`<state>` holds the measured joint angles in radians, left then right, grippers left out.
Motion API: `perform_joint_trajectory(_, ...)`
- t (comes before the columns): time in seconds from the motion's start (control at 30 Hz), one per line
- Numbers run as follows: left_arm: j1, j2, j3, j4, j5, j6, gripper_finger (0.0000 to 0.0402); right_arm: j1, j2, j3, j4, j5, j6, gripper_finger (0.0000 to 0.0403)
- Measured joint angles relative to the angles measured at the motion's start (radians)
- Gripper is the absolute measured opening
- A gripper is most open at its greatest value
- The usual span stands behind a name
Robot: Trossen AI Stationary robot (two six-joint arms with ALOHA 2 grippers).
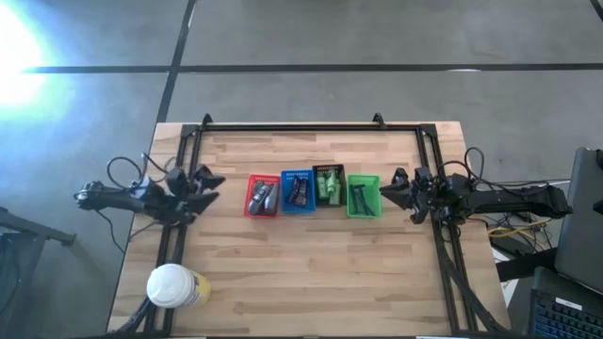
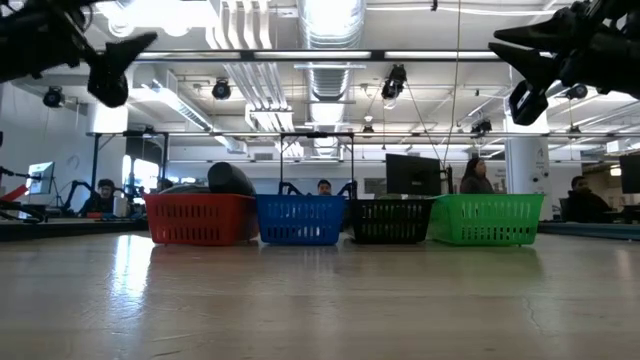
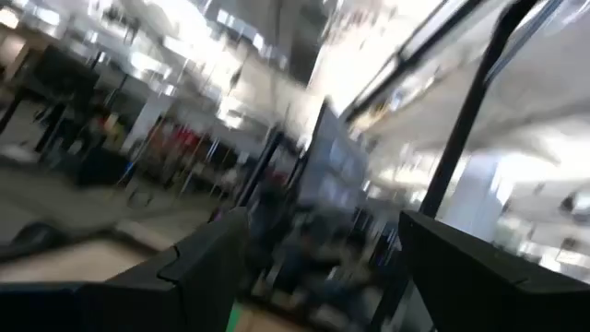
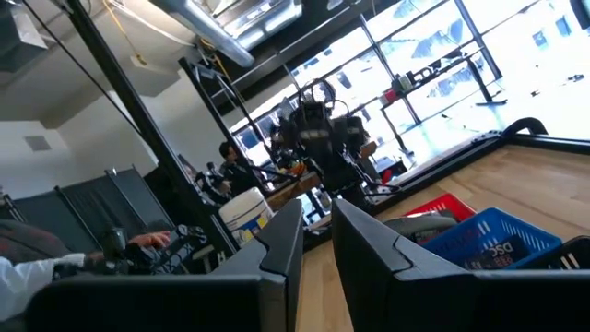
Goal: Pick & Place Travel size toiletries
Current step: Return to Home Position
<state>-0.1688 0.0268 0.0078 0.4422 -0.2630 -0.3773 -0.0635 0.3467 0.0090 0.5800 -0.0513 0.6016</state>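
A pale wooden table [image 1: 311, 273] stands in an open workshop. People sit at desks far behind it.

The left end effector [image 1: 212, 186] hangs above the table's left side, its fingers spread wide and holding nothing. It is well apart from the row of baskets. The right end effector [image 1: 388, 188] hangs above the right side, near the green basket [image 2: 487, 220]. Its fingers show only a narrow gap and are also empty. Both are well above the baskets' rims in the low view.

Between them, across the table's middle, the toiletries lie sorted:
- the grey tubes [image 1: 262, 197] in the red basket [image 2: 198, 220] on the left
- the dark packets [image 1: 298, 191] in the blue basket [image 2: 300, 220]
- the green bottles [image 1: 329, 185] in the black basket [image 2: 390, 222]
- the dark blue sticks [image 1: 362, 199] in the green basket on the right

No toiletry lies loose on the table, so the sorting looks done. Only the arms' retreat seems left.

A white-capped container [image 1: 172, 285] stands at the near left corner.

The main risk is probably a low sweep. If the right arm dipped while folding away, it could clip the green basket and shove the whole touching row. In the low view something dark and rounded rises above the red basket's rim, and a knock could tip it out. On the left, a wide swing toward the near edge could strike the container.
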Motion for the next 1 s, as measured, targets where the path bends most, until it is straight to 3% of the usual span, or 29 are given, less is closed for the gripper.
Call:
perform_joint_trajectory(0.23,0.108,-0.027,0.0,-0.392,0.009,0.0,0.0287,0.0,-0.02,0.0,-0.003,0.0,0.0,0.0052)
perform_joint_trajectory(0.53,0.282,-0.027,-0.001,-0.392,0.038,0.007,0.0287,0.0,-0.164,0.001,-0.174,0.0,0.0,0.0076)
perform_joint_trajectory(1.0,0.291,-0.027,-0.002,-0.394,0.039,0.007,0.0287,0.0,-0.304,0.001,-0.461,0.0,0.0,0.0116)
